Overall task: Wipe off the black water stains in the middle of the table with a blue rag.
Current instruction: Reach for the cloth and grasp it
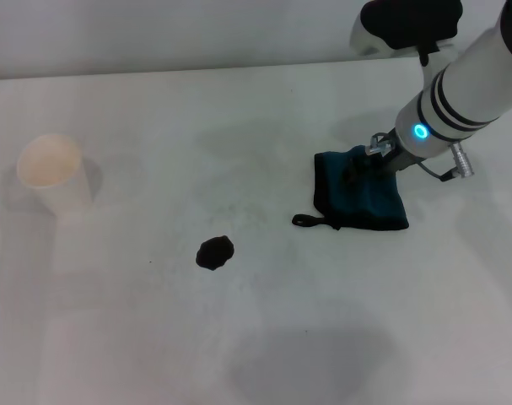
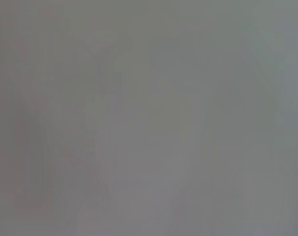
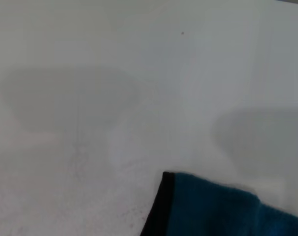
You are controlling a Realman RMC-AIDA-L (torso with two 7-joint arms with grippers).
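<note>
The black water stains [image 1: 214, 252] are one small dark blob on the white table [image 1: 239, 126], left of centre. The blue rag [image 1: 367, 202] lies flat to the stain's right, its black loop [image 1: 306, 221] pointing toward the stain. My right gripper [image 1: 359, 171] comes down from the upper right and rests on the rag's far edge. In the right wrist view a corner of the blue rag [image 3: 217, 209] with black edging shows against the table [image 3: 114, 98]. My left gripper is out of view; the left wrist view is a blank grey.
A white paper cup [image 1: 51, 169] stands at the far left of the table. The table's back edge runs along the top of the head view.
</note>
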